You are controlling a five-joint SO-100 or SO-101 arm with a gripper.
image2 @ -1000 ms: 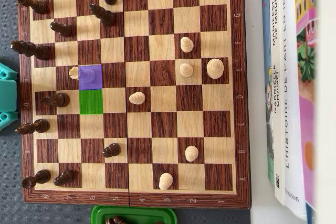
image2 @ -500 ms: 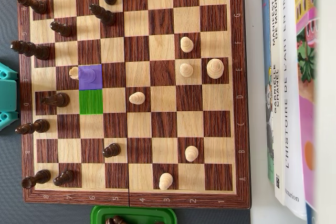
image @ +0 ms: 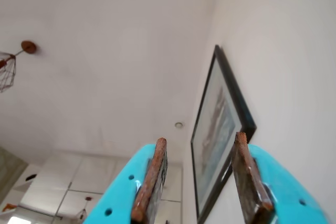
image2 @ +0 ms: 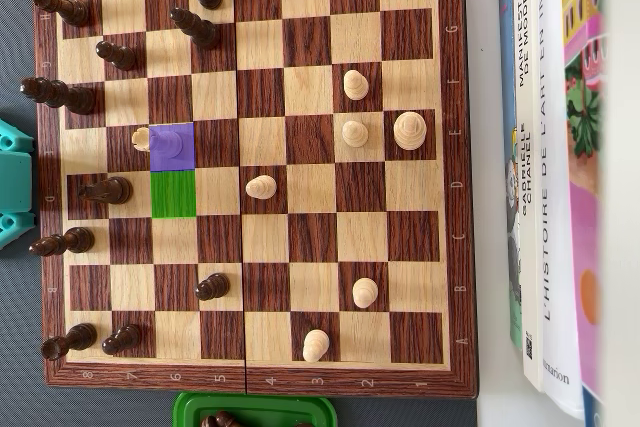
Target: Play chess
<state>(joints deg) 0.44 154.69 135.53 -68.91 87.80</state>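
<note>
Gripper [image: 197, 182] jaws stand apart and empty, aimed up at the ceiling, moving, clear of the chessboard [image2: 450, 147], where a light piece [image2: 141, 138] sits on the purple-marked square [image2: 172, 144], above the green-marked square [image2: 173, 194] in the overhead view.

Books [image2: 545, 167] right of chessboard [image2: 450, 167].

Books [image2: 550, 177] stacked right of the board, framed picture [image: 218, 129] on wall, ceiling lamp [image: 10, 66]
</note>
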